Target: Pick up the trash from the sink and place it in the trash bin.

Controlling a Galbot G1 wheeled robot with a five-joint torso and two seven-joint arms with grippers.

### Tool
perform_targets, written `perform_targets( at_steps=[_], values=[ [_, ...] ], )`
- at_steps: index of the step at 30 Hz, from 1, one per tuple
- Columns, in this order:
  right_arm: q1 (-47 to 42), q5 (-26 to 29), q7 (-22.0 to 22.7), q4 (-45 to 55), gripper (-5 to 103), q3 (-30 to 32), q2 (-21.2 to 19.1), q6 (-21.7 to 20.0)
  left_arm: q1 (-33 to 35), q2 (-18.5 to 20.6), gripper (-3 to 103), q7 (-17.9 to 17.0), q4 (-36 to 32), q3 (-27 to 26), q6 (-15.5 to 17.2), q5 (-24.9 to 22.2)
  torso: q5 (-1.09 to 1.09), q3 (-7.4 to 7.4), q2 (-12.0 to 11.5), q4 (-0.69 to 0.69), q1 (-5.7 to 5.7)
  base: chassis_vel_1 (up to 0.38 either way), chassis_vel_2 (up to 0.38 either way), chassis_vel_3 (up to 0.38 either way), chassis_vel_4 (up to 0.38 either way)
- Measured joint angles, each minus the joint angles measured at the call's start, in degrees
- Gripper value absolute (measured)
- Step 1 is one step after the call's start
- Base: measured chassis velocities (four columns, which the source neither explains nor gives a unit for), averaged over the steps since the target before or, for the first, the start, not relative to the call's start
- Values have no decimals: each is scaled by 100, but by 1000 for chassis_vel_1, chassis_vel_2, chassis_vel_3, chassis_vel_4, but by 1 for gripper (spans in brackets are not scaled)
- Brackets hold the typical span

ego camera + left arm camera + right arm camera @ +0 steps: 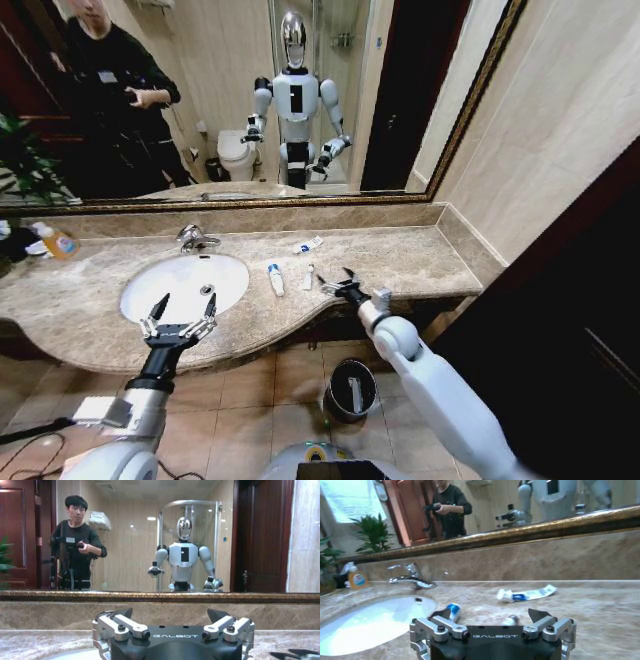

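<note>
We see the left gripper [181, 316] hanging over the near rim of the sink [140, 290], fingers spread and empty. Right of the basin, three tubes [276, 279] lie on the counter [400, 260]. The right gripper [340, 285] hovers beside them, fingers apart. The bin [350, 390] stands on the floor below.

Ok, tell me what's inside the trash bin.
The trash bin, on the floor below the counter, holds one pale, elongated item leaning inside. Its dark interior hides anything deeper.
</note>
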Motion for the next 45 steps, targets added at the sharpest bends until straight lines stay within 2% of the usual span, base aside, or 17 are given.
perform_targets(
  at_steps=[1,2,3,4,5,9,13,19,28,29,31,33,36,37,40,43,45],
  values=[
    [141,34,436,-32,100,-184,157,-185,0,0,100,0,0,0,0,0,0,0,0,0,0,0,0,0,0],
    [141,34,436,-32,100,-184,157,-185,0,0,100,0,0,0,0,0,0,0,0,0,0,0,0,0,0],
    [286,127,927,-64,100,-355,339,-372,0,0,100,0,0,0,0,0,-1,0,0,0,0,0,0,0,0],
    [325,148,1056,-81,100,-401,395,-410,0,0,100,0,0,1,0,0,-1,-1,0,1,0,0,0,0,0],
    [466,121,1367,-208,100,-544,600,-469,0,0,100,0,0,0,0,0,0,-1,0,2,0,0,0,0,0],
    [718,-205,1540,-617,100,-723,911,-449,0,0,100,0,0,0,0,0,-1,-1,0,2,0,0,0,0,0],
    [841,-399,1635,-975,100,-759,1050,-385,0,0,100,0,0,0,0,0,-2,-1,0,1,0,0,0,0,0],
    [938,-521,1734,-1362,100,-720,1196,-311,0,0,100,0,0,0,0,0,-1,-1,0,1,0,0,0,0,0],
    [868,-650,1800,-1486,101,-722,1210,-274,0,0,100,0,0,0,0,0,0,-1,0,0,-1,0,0,0,0],
    [839,-722,1837,-1498,95,-736,1214,-275,0,0,100,0,0,0,0,0,0,-1,0,1,-1,0,0,0,0],
    [830,-747,1848,-1506,95,-742,1220,-268,0,0,100,0,0,0,0,0,0,-1,0,1,-1,0,0,0,0],
    [778,-863,1842,-1542,85,-760,1249,-212,0,0,100,0,0,0,0,0,0,-1,0,1,-1,0,0,0,0],
    [754,-905,1837,-1559,80,-771,1264,-183,0,0,100,0,0,0,0,0,0,-1,0,0,-1,0,0,0,0],
    [737,-941,1835,-1592,69,-782,1296,-136,0,0,100,0,0,0,0,0,0,-1,0,1,-1,0,0,0,0],
    [736,-951,1830,-1620,63,-795,1317,-80,0,0,100,0,0,0,0,0,0,-1,0,1,-1,0,0,0,0],
    [740,-946,1828,-1646,52,-823,1333,-34,0,0,100,0,0,0,0,0,0,-1,0,1,-1,0,0,0,0],
    [747,-946,1822,-1666,41,-832,1335,-9,0,0,100,0,0,0,0,0,0,-1,0,1,-1,0,0,0,0]
  ],
)
